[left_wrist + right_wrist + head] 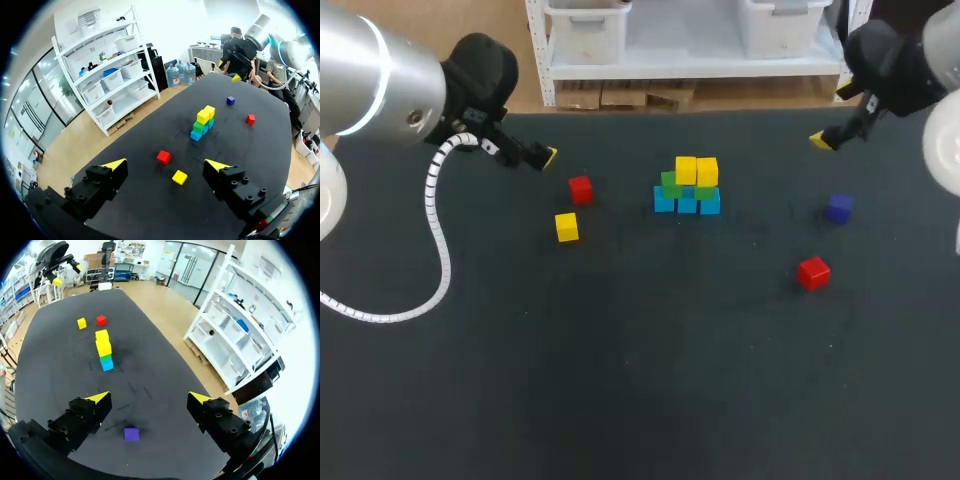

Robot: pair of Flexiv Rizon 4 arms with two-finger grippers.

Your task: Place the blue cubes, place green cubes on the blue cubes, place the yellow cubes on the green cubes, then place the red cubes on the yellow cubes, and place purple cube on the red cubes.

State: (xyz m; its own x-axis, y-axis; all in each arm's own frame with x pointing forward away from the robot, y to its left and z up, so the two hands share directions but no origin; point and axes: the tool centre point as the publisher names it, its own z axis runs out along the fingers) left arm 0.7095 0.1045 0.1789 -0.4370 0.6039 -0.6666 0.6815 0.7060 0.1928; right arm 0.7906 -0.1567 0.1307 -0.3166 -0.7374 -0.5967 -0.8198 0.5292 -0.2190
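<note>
Space is showing between the two yellow tips of the left gripper [167, 165], which is hanging wide open and gripping nothing above the matte black tabletop [620, 380]. Just ahead of it a small loose red cube [163, 156] and a small loose yellow cube [179, 177] are lying near each other on the table, not touching. Farther ahead, around the table's middle, the stack is standing. Three light-blue cubes [687, 203] are sitting in a row, side against side. Two green cubes [669, 183] are resting on them, and two side-by-side yellow cubes [686, 169] are sitting on the green ones.

The right gripper [150, 397] is hanging over the far right part of the table, its tips likewise spread and clasping nothing. A small purple cube [131, 434] is lying on the table beneath the gap between its fingers, and neither one is touching it. In the head view a second red cube [813, 272] is lying near the purple cube, on the side nearer the robot and well apart from the stack.
</note>
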